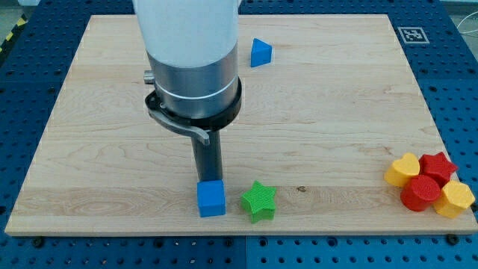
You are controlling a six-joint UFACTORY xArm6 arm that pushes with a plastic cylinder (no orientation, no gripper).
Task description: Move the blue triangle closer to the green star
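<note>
Detour ahead: my tip (209,180) touching blue cube (211,199), beside green star (259,201); tool a bare rod, clamping nothing. Best circling beyond blue triangle (261,53), pushing downward.

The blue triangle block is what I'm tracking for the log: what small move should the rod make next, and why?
Probably lift away toward the view's top: my tip sits just behind the blue cube beside the green star block, while the blue triangle block lies far off near the wooden board's top edge. I'd get behind it and push down-view.
</note>
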